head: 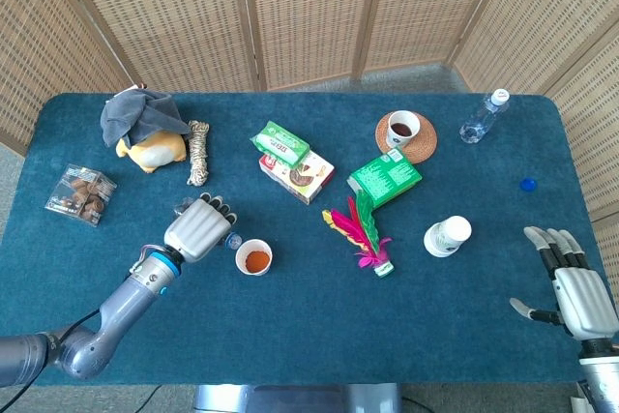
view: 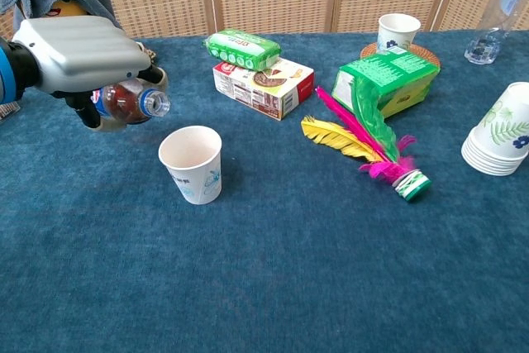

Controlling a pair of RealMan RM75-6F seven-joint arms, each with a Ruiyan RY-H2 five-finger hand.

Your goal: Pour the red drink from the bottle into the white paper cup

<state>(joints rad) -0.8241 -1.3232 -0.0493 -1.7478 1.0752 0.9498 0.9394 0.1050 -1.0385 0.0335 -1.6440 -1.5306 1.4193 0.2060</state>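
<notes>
The left hand (view: 78, 55) grips the bottle (view: 128, 102) from above, fingers wrapped round it. The bottle lies nearly level above the table (view: 273, 270), its long axis running left to right, its open neck pointing toward the cup (view: 192, 164) and hanging just up and left of the rim. The head view shows red liquid in the cup (head: 254, 258). A stacked pair of boxes (view: 263, 87) sits beyond the cup, a feathered shuttlecock (view: 364, 142) to the right. The right hand (head: 571, 282) rests far right, fingers spread, holding nothing.
</notes>
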